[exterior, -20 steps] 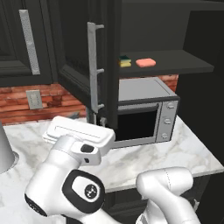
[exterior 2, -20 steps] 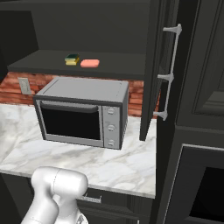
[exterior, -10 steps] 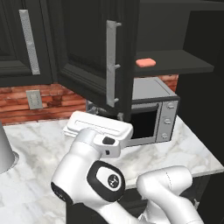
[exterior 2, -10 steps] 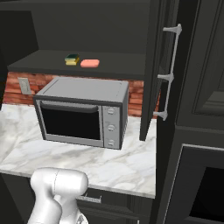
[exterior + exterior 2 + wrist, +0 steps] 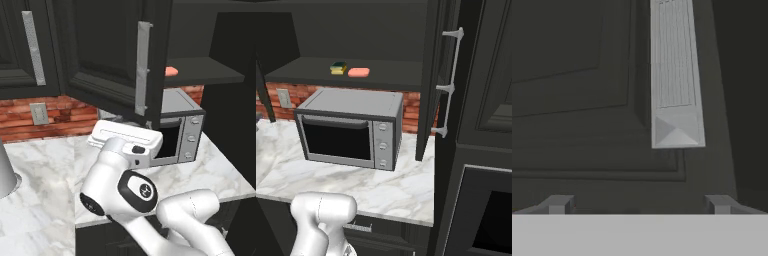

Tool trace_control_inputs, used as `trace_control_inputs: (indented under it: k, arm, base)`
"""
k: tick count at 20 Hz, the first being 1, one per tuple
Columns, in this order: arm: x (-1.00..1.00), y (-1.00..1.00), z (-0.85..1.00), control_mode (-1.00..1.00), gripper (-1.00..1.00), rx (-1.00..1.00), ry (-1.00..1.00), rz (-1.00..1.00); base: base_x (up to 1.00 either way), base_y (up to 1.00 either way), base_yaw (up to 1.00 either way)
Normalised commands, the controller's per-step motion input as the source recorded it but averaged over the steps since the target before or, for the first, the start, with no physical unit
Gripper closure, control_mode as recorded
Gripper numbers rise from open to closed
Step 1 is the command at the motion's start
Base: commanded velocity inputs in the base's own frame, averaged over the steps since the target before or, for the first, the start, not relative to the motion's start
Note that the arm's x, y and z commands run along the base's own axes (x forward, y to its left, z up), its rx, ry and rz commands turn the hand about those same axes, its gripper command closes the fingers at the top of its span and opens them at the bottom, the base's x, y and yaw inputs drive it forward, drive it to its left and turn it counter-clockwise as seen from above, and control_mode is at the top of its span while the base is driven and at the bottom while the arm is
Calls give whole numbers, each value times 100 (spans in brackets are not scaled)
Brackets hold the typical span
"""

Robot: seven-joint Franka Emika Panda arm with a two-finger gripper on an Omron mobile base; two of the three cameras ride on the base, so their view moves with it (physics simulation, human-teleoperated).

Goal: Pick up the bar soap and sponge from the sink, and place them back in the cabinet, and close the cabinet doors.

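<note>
The salmon-pink bar soap [image 5: 358, 72] and the yellow-and-green sponge [image 5: 338, 67] lie side by side on the dark shelf of the cabinet [image 5: 306, 75]. In the left base view the soap [image 5: 171, 71] peeks out past the edge of the left cabinet door [image 5: 105, 55], which stands partly swung in. My gripper [image 5: 639, 205] is open and holds nothing. It faces that door's panel, just below the lower end of its silver bar handle [image 5: 674, 85]. The right cabinet door [image 5: 430, 75] stands open. The sink is out of view.
A grey microwave [image 5: 351, 130] sits on the white marble counter [image 5: 381, 190] under the shelf. My white arm rises close in front of the counter. Red brick wall with an outlet [image 5: 39, 113] runs behind. Tall dark cabinets [image 5: 486, 125] stand to the right.
The left door has swung further toward shut, its handle moving right in the left base view and covering the sponge. My arm has followed the door rightward.
</note>
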Motion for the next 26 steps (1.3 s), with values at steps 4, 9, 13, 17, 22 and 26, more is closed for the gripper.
trace_control_inputs:
  k: [4,9,13,17,22,26]
  arm:
    - [37,-1,0,-100,-100,0,0,0]
    - [42,-6,0,-100,-100,0,0,0]
    - [40,-15,0,-100,-100,0,0,0]
    - [35,-20,0,-100,-100,0,0,0]
    - [33,-23,0,-100,-100,0,0,0]
    - [28,-31,0,-100,-100,1,0,0]
  base:
    - [0,0,0]
    - [0,0,0]
    - [0,0,0]
    - [0,0,0]
    - [0,0,0]
    - [0,0,0]
